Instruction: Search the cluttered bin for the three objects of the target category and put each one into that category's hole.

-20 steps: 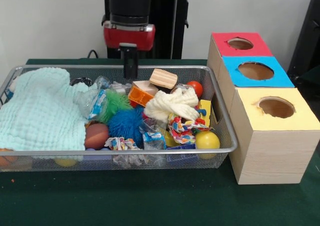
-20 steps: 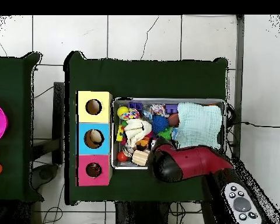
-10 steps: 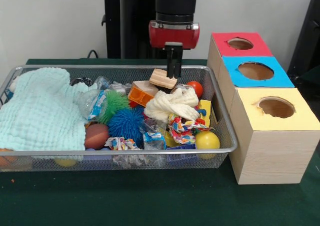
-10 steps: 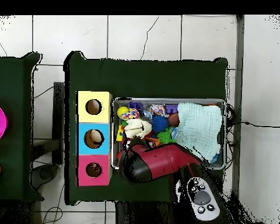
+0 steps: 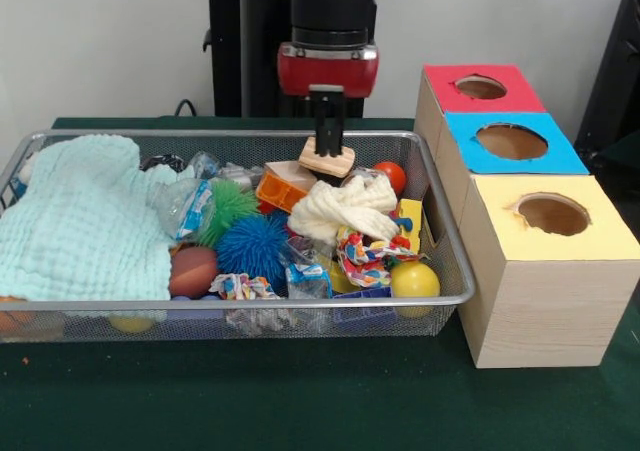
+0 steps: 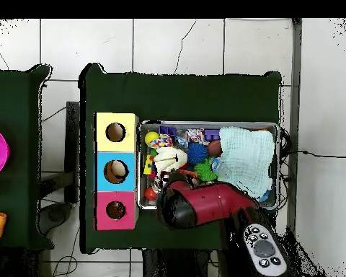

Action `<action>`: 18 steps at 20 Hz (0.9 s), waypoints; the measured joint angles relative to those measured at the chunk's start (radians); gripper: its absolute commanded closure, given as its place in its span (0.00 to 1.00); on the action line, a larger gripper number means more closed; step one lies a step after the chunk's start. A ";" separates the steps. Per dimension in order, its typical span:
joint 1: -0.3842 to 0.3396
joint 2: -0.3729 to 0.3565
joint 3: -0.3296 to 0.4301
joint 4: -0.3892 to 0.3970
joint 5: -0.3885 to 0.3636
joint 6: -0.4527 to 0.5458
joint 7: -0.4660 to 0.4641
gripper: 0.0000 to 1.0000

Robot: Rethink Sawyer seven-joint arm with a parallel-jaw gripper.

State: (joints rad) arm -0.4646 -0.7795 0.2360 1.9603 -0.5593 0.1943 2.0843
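Black cylindrical arm [image 5: 330, 6], red wrist collar, slim black tool [image 5: 328, 131]

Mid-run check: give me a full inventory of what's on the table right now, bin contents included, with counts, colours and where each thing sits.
Wire bin: 1, silver mesh, table's left in front view.
Cloth: 1, pale mint, bin's left end.
Spiky ball: 1, blue, bin's middle; a green spiky toy behind it.
Brown ball: 1, beside the cloth.
Rope toy: 1, cream, right of middle.
Yellow ball: 1, front right corner.
Red ball: 1, back right.
Orange block: 1, back middle.
Wooden block: 1, tan, directly under the gripper.
Sorting box: 1, wood, right of bin; tops red, blue, yellow, one hole each.
Gripper: 1, black on a red arm, hovering above the wooden block.
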 measured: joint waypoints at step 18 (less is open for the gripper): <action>-0.371 -0.088 0.181 0.061 0.021 0.109 0.000 1.00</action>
State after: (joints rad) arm -0.8358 -0.8677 0.4170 2.0209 -0.5382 0.3033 2.0841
